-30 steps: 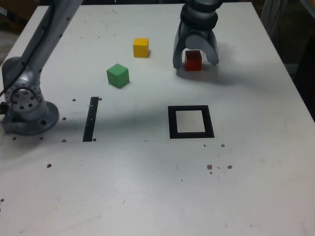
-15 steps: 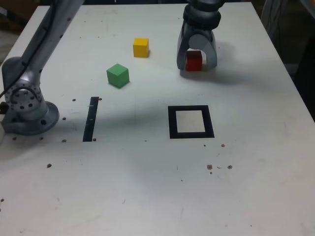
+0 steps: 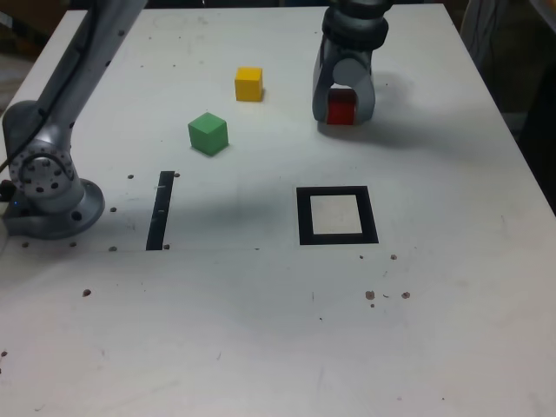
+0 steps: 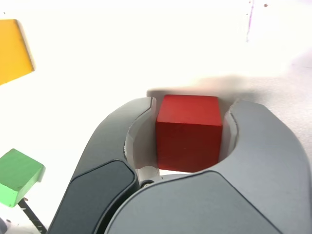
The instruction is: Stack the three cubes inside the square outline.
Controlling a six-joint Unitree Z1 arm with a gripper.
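Closing on the red cube point(image 4: 189, 139) looks like the step in hand. Gripper point(image 4: 189, 122) has a curved finger on each side of it, drawn in to about cube width. Wrist view puts both fingers right at its sides; full contact on both is hard to confirm from here, so I'd call it clamped or within a hair of it. Cube sits on the bench point(image 3: 452, 304), upright, beyond the square outline point(image 3: 306, 217) in the exterior view.

Doing it well: let both fingers seat flat on opposite faces before any lift. If one touches first, the cube will likely skid or twist, so centre on it rather than squeeze harder. Then straight up, a small lift first to check that it hangs level, and only then across to the outline.

This one probably becomes the base, so set it square to the tape and well inside the white; a skewed base makes the next two harder. Lower until it bears on the bench, open evenly, back out straight up.

Yellow cube point(image 3: 248, 84) and green cube point(image 3: 208, 134) are off to the exterior view's left, apart from each other. Green is turned corner-on in that view, so its grasp likely needs wrist rotation.
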